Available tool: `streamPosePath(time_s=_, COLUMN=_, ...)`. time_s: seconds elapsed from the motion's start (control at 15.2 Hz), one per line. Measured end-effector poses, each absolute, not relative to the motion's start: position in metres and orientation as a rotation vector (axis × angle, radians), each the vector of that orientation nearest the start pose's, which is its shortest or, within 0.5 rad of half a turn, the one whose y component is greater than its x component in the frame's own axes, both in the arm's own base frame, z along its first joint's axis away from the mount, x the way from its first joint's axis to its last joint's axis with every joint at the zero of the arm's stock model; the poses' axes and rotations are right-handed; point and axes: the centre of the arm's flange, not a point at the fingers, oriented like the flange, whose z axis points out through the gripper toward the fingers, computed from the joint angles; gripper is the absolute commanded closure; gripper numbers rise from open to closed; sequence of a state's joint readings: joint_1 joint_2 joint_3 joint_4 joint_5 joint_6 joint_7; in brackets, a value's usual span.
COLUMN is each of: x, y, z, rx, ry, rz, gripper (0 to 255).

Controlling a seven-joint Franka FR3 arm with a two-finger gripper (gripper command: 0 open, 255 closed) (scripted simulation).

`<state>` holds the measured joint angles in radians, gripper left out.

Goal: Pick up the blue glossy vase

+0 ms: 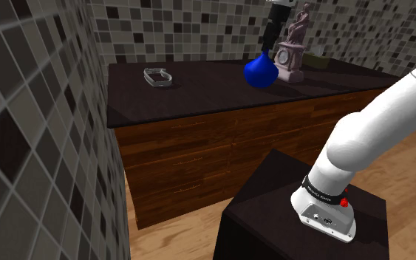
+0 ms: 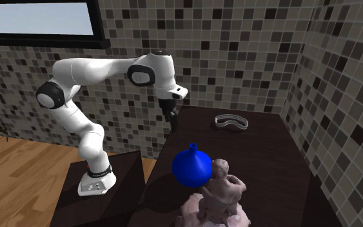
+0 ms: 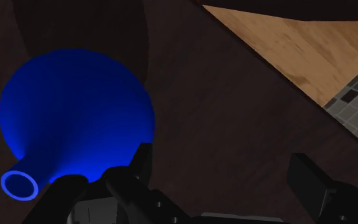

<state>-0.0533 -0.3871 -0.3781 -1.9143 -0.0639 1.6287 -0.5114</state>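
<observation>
Your blue vase (image 1: 260, 72) stands upright on the dark worktop (image 1: 199, 96), round belly down and narrow neck up, set back a little from the edge that faces the stand (image 1: 273, 199). In the wrist view you look down at it at a slant, so the open ring of its neck points towards the camera. The gripper (image 1: 273, 37) hangs above the vase with its claw spread wide. The two black fingers (image 3: 311, 181) stand well apart with bare worktop showing between them. The vase lies outside that gap, clear of both fingers, so nothing is pinched. Just beside the vase, on the side away from the stand, you have a pinkish-grey statue (image 1: 293, 48) on a small pedestal. The two overlap in both outside views, and you cannot tell whether they touch. Well apart from both, towards the end of the worktop by the tiled side wall (image 1: 36, 148), lies a grey loop-shaped thing (image 1: 158, 76), flat on the surface. The worktop sits on a wooden cabinet (image 1: 191, 162). From the second exterior view you see the white arm (image 2: 96, 71) bending up from the stand and across to the worktop, with a wooden floor (image 2: 25, 155) below and a window (image 2: 41, 18) high in the tiled wall behind.
</observation>
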Motion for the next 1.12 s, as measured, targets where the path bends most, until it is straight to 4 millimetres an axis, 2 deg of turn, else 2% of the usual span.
streamPosePath(time_s=0.73, x=0.435, y=-0.353, z=0.65, rx=-3.126, ry=-0.132, rz=-0.155, gripper=0)
streamPosePath(time_s=1.12, x=0.439, y=-0.361, z=0.625, rx=-3.128, ry=-0.134, rz=-0.154, gripper=0)
